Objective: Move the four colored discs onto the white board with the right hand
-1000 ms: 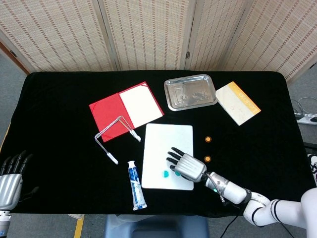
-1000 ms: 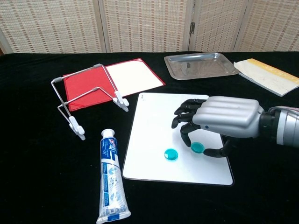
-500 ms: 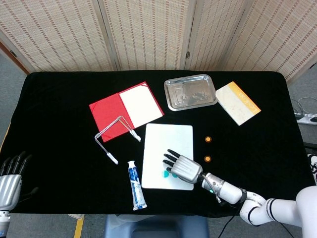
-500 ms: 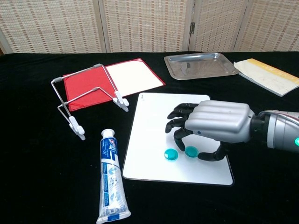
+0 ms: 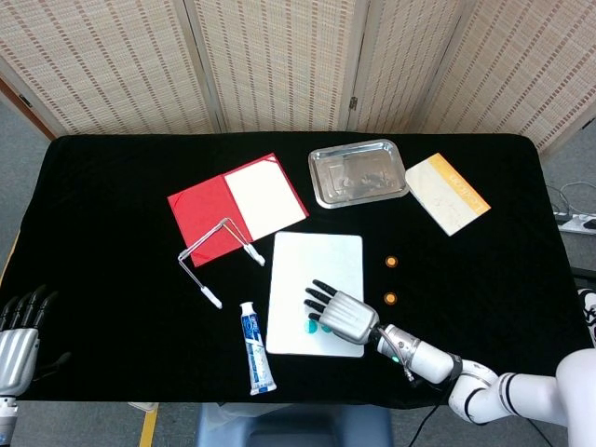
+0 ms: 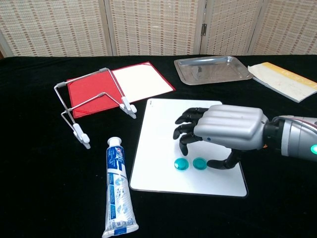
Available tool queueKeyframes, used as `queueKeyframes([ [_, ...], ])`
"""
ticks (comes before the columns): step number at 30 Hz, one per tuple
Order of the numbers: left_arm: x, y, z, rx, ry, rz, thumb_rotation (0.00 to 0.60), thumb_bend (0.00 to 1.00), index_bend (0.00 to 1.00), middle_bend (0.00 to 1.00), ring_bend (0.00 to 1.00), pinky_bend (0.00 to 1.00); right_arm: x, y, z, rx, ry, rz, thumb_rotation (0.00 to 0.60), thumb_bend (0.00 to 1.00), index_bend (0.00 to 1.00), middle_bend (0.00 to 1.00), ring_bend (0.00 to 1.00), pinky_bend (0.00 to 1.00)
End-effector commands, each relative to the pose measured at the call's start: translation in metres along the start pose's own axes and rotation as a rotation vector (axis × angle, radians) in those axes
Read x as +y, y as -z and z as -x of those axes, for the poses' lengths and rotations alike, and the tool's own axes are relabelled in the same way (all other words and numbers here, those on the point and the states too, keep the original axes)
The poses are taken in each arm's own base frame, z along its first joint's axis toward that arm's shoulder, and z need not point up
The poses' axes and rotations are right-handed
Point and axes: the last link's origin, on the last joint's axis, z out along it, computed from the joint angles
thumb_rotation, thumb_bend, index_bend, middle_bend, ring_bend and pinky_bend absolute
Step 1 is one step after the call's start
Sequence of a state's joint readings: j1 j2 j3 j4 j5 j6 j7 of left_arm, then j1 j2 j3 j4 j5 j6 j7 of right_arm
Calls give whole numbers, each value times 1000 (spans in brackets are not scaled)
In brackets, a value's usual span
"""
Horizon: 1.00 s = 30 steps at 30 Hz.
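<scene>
Two teal discs lie side by side on the white board (image 6: 158, 129), one on the left (image 6: 182, 164) and one on the right (image 6: 199, 163). My right hand (image 6: 225, 131) hovers over them with its fingers half curled and apart, holding nothing. Its thumb rests on the board just right of the right teal disc. In the head view the right hand (image 5: 337, 314) covers part of the right teal disc; the left one shows on the white board (image 5: 312, 261). Two orange discs (image 5: 392, 262) (image 5: 390, 298) lie on the black cloth right of the board. My left hand (image 5: 19, 333) hovers over the table's front left corner, fingers straight.
A toothpaste tube (image 6: 118, 187) lies left of the board. A wire stand (image 6: 89, 106) and a red folder (image 6: 124, 84) are at the back left. A metal tray (image 6: 210, 69) and a yellow booklet (image 6: 285, 80) sit at the back right.
My right hand has moved left across the board, bringing the second teal disc beside the first, and the disc now lies free of the fingers. The left hand has not moved.
</scene>
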<state>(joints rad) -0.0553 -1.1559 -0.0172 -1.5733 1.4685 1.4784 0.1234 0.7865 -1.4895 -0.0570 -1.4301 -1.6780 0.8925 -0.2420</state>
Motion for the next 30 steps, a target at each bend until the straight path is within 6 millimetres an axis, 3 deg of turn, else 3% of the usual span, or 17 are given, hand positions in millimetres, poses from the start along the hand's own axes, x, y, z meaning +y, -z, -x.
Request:
queueKeyframes([
  [1,0,0,0,1,0,3,600,204,103,19,65,0,11,6,-5,27,6,45,600,425,346,193,56,0],
  [5,1,-1,-1,5,2,6,600,204,103,19,65,0,33,23,-6,36,3,148,600,425,346,193,55,0],
  [11,5,-3,0,4,2,24,600,204,103,19,65,0,59,53,8,19,-58,299,600,425,346,193,56,0],
  [20,10,-6,-3,11,1,42,600,204,103,19,64,0,72,74,38,-18,-127,398,600,425,356,193,55,0],
  [30,11,-4,-4,11,0,42,600,204,103,19,63,0,73,79,53,-28,-155,413,600,425,360,193,54,0],
])
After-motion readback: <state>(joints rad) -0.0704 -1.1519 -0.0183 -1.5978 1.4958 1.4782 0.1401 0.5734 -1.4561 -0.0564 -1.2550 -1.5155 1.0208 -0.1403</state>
